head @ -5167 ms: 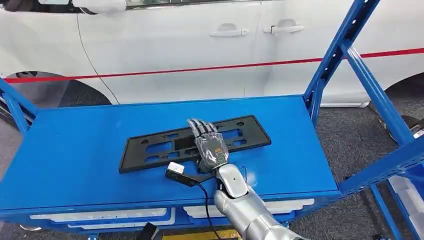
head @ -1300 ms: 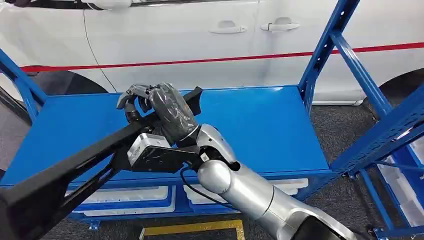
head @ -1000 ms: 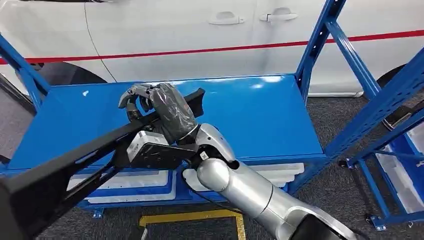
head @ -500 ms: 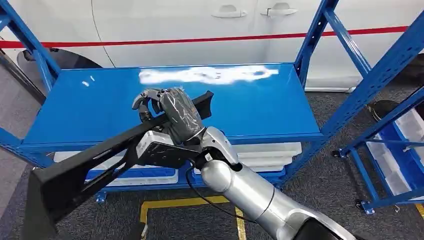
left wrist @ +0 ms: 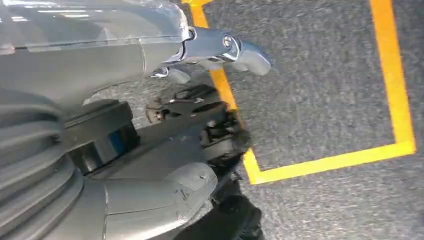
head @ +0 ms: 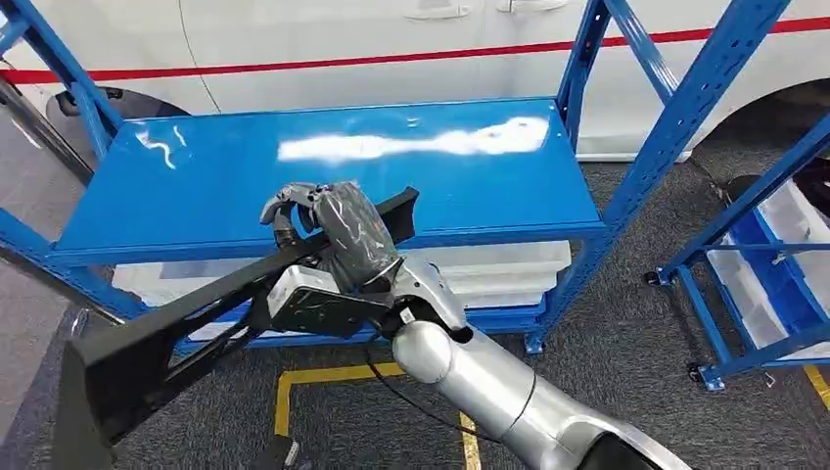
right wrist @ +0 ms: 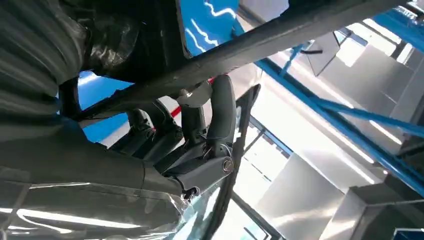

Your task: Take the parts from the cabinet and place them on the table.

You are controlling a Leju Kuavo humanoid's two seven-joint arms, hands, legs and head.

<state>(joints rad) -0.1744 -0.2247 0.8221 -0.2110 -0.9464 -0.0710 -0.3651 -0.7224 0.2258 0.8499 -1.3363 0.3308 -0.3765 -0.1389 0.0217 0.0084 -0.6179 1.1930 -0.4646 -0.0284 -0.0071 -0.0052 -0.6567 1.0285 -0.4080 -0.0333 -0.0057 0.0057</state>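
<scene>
The right hand [head: 333, 227] has its fingers wrapped around the long black part [head: 166, 333], which juts toward the robot's left and low. Just beyond the hand lies the blue cabinet shelf [head: 470, 186]. The robot should keep the grip firm and swing the long end clear of the blue uprights [head: 685, 117]. The left hand [left wrist: 150, 55] is open.

Matt black plastic plate [head: 176, 313]; glossy blue painted metal shelf [head: 489, 186]; brushed silver arm [head: 499, 392]; crinkly clear film over right hand [head: 343, 230]; rough grey carpet floor [head: 626, 333].

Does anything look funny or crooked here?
Nothing looks broken or spilled. The right hand holds the long black plate tilted, one end sticking toward the camera, off the blue shelf.
</scene>
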